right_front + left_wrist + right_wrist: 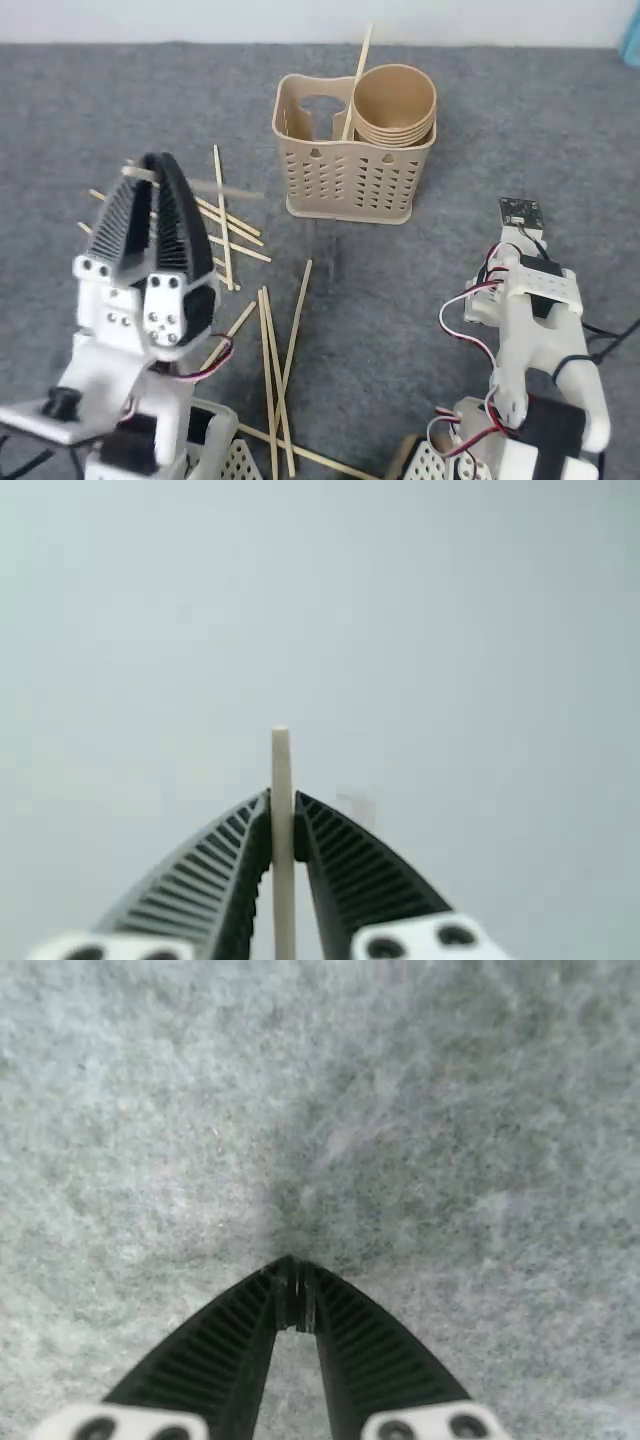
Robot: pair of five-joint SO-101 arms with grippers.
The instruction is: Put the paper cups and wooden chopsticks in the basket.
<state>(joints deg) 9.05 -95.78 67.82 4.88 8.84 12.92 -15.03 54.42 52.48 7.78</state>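
A beige perforated basket [345, 182] stands at the back of the grey carpet. A stack of paper cups [395, 102] sits in its right compartment, and one chopstick [358, 72] leans upright beside them. Several wooden chopsticks [268, 365] lie loose on the carpet in front of and to the left of the basket. My left gripper [283, 802] is raised high over the loose pile [225, 215] and is shut on a chopstick [282, 765] that pokes out past its fingertips. My right gripper [295, 1265] is shut on nothing, just above bare carpet.
The right arm [535, 330] is folded low at the front right, away from the chopsticks. The left arm's body [140, 330] rises at the front left. Open carpet [470, 210] lies between the basket and the right arm.
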